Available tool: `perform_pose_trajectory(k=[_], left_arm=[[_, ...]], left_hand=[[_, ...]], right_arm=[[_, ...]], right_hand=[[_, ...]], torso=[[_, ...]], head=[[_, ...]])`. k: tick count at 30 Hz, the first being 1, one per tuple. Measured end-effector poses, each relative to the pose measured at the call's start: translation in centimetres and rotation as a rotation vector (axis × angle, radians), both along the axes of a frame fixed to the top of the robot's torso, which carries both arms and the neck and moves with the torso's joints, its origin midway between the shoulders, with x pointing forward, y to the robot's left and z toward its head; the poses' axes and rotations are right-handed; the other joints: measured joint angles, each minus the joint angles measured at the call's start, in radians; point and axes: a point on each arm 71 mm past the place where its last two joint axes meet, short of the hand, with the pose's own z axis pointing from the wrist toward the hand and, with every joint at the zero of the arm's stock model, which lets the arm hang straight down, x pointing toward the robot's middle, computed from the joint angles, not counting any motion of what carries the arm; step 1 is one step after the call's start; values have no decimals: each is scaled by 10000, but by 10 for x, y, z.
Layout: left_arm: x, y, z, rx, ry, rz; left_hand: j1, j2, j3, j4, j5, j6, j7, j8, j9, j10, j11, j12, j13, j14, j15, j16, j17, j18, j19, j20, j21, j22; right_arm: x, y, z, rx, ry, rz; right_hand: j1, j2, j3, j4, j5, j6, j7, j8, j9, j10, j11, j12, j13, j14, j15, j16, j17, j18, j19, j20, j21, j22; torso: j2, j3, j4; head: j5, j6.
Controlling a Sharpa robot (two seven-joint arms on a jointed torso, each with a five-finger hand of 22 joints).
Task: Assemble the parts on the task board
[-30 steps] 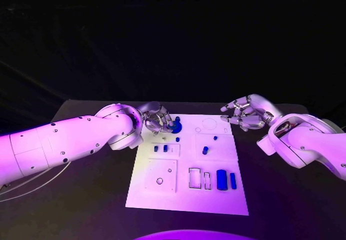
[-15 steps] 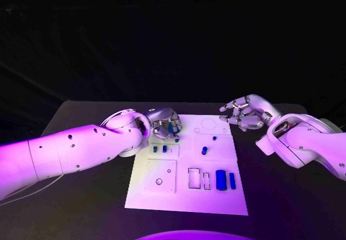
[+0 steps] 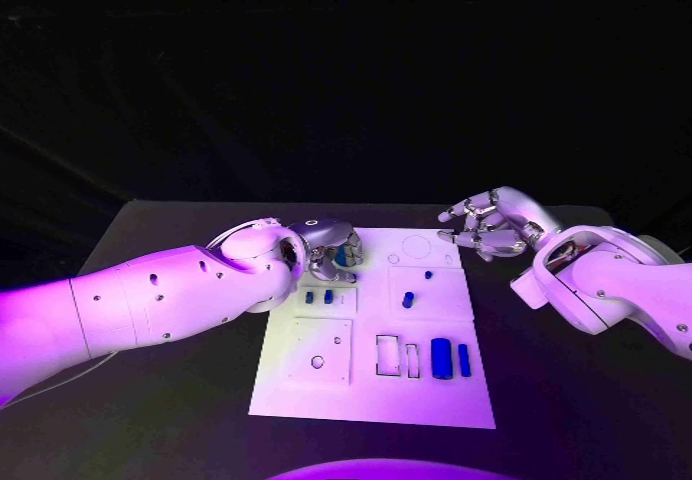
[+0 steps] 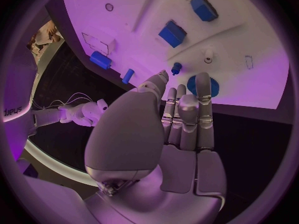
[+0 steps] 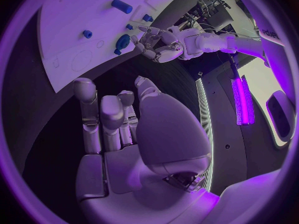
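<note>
Left hand point(image 3: 330, 248) shifted nearer round blue part point(image 3: 351, 255), right hand point(image 3: 488, 225) unmoved

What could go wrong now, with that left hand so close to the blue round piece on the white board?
1. The left hand hovers at the blue round part with fingers extended; a slightly off approach might push it aside rather than grasp it.
2. The small blue peg stands close beside those fingers and could get knocked.
3. The task board lies loose-looking on the table; a hard press may shift it. The right hand hangs beside the board's far corner, holding nothing.
</note>
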Motion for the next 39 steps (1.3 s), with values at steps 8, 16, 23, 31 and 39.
perform_pose_trajectory(k=[8, 16, 23, 31, 39], left_arm=[[4, -3, -4, 454, 95, 41], [5, -6, -8, 651, 192, 4], [5, -8, -11, 715, 269, -5], [5, -10, -16, 792, 374, -9], [6, -11, -16, 822, 396, 5]], left_hand=[[82, 82, 0, 0, 0, 71, -1, -156, -139, 54, 54, -191, -276, 105, 3, 410, 245, 0, 36, 36, 204, 153], [179, 180, 101, -61, 0, 271, -13, -272, -229, 253, 36, -309, -463, 287, -3, 731, 509, -1, 268, 18, 590, 659], [278, 199, 258, -116, 0, 285, 1, -390, -306, 394, 36, -376, -592, 287, -3, 842, 504, -1, 268, 18, 732, 777], [343, 264, 461, -175, 0, 484, -23, -446, -358, 644, -34, -422, -700, 328, -44, 1014, 583, -1, 303, -18, 903, 966], [403, 324, 734, -227, 0, 699, -52, -505, -411, 898, -70, -517, -802, 354, -70, 1080, 578, -1, 339, -53, 1056, 1125]], right_arm=[[0, 0, 0, 5, -3, 9], [0, 0, 0, 9, -5, 16], [0, 1, 0, 14, -6, 28], [0, 1, 0, 21, -10, 43], [0, 2, 0, 27, -11, 52]], right_hand=[[0, 0, 15, 15, 10, 0, 0, 0, 1, 0, 0, 0, 0, 0, 0, 0, 0, 0, 0, 0, 0, 0], [0, 0, 28, 28, 10, 0, 0, 0, 1, 0, 0, 0, 1, 0, 0, 0, 0, 0, 0, 0, 0, 0], [0, 0, 28, 28, 50, 0, 0, 0, 2, 0, 0, 0, 20, 0, 0, 0, 23, 0, 0, 0, 0, 0], [0, 0, 28, 28, 50, 0, 0, 0, 2, 0, 0, 0, 19, 0, 0, 0, 22, -1, 0, 0, 0, 1], [0, 0, 28, 28, 49, 0, 0, 0, -7, 0, 0, 0, 18, 0, 0, 0, 33, 0, 0, 0, 0, 1]], torso=[[-3, 2, -11], [-6, 6, -8], [-10, 6, 0], [-10, 8, -7], [-10, 12, -7]], head=[[0, -9], [-13, -16], [-10, -26], [2, -33], [-5, -52]])
